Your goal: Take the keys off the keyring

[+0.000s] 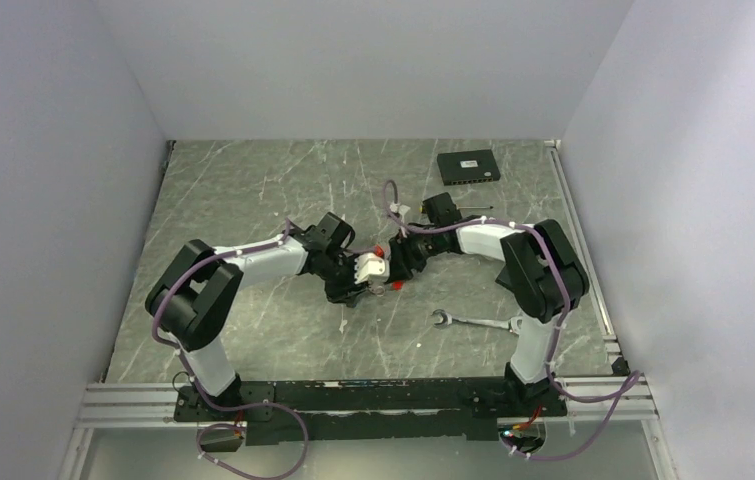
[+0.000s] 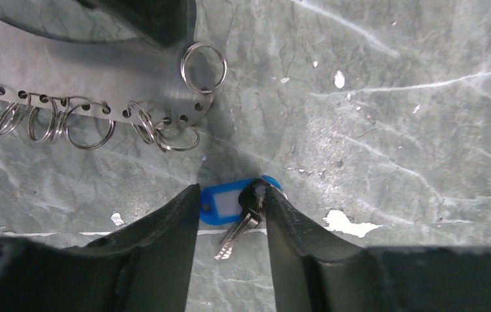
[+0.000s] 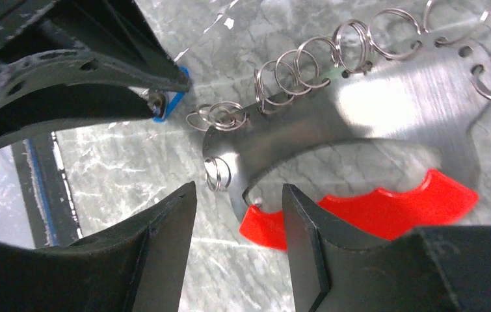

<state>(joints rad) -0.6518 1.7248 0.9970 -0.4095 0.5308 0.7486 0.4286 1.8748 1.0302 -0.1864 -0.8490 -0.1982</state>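
Note:
The keyring (image 3: 359,110) is a curved silvery plate with a row of holes, several split rings (image 3: 294,65) and a red grip (image 3: 385,211). It also shows in the left wrist view (image 2: 158,97). My left gripper (image 2: 231,198) is closing on a blue-tagged key (image 2: 220,203), with the tag between its fingers, and a silver key blade (image 2: 233,237) hangs from it. This key sits apart from the plate. My right gripper (image 3: 239,205) is open, with the plate's end and the tip of the red grip between its fingers. Both grippers meet at mid-table (image 1: 385,270).
A silver open-ended wrench (image 1: 473,322) lies on the marble table in front of the right arm. A black box (image 1: 468,166) sits at the back right. White walls close in the table on three sides.

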